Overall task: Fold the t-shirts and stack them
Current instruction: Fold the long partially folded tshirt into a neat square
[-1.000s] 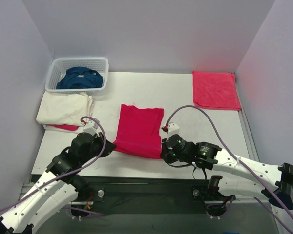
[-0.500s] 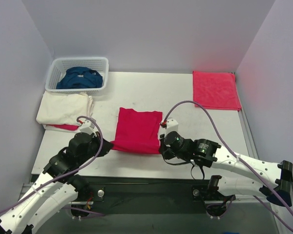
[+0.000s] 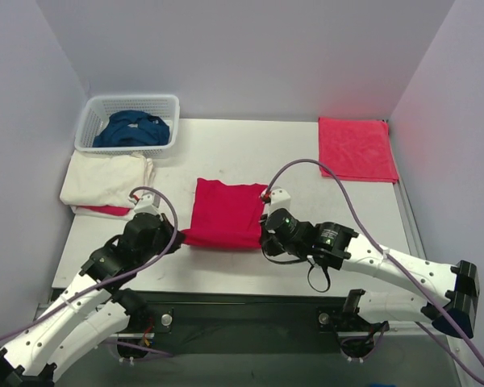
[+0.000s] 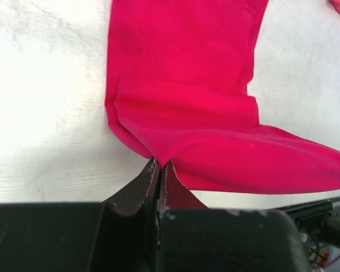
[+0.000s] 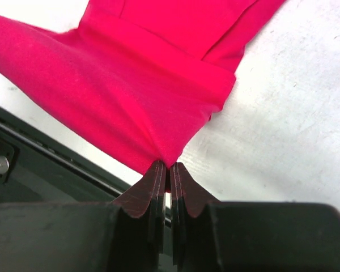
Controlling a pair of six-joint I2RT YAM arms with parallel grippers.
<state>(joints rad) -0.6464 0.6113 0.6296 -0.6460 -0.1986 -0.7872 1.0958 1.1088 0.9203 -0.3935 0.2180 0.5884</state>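
On the tabletop [image 3: 226, 153], the crimson t-shirt [image 3: 224, 211] lay nearer the arms than the basket [image 3: 87, 129] and off to its right. Over the last second it had grown shorter: its near hem had been lifted and carried toward the basket's end of the tabletop, over the shirt's own body. The left tool [image 4: 158, 164] and right tool [image 5: 169, 165] each stayed clenched on a near corner of that hem. The halving fold looked roughly midway, with the hem not yet laid down.

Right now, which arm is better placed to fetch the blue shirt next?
Likely left: the blue shirt lies in the far-left basket, nearer the left gripper. Both it and the right gripper pinch the red shirt.
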